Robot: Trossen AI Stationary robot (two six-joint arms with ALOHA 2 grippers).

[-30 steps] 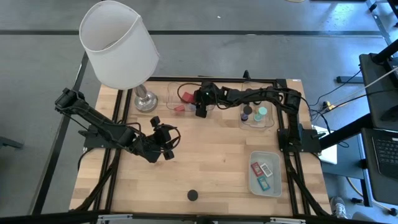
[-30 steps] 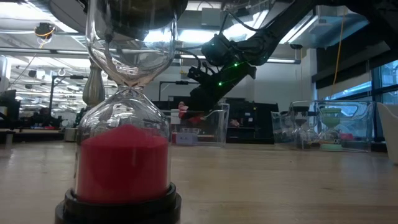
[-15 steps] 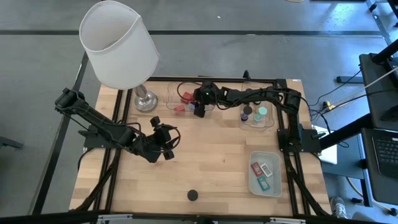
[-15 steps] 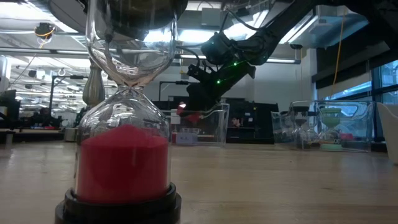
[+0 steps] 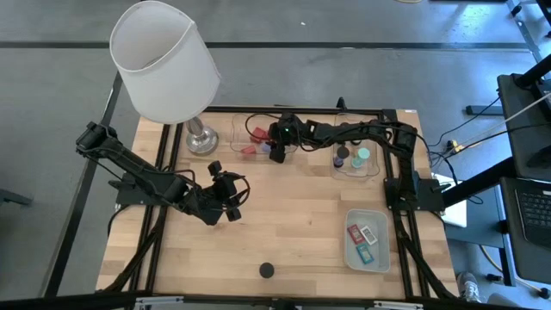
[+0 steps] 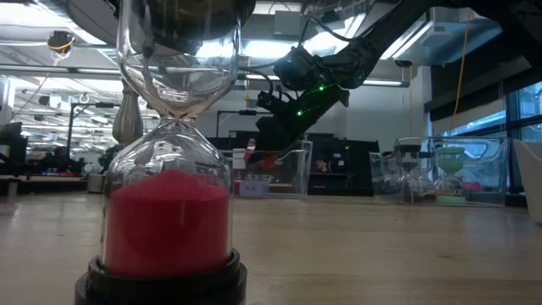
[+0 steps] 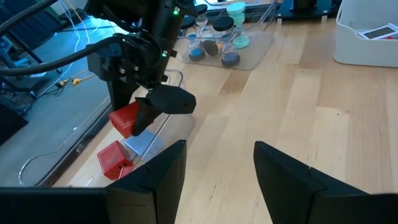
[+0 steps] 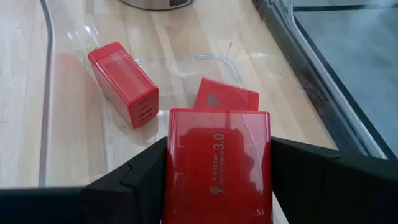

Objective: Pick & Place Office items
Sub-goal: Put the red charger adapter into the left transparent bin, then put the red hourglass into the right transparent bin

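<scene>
The right gripper [image 5: 277, 153] holds a red charger block [image 8: 217, 163] between its fingers above the clear tray [image 5: 241, 129] (far side of the worktop), while the left gripper [image 7: 214, 165] waits mid-worktop, fingers apart.

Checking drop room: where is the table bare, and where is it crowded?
Bare wood lies between the left gripper, the black hourglass and the pale tray. Crowded: the back edge, where the right gripper holds a red block over the clear tray.
</scene>
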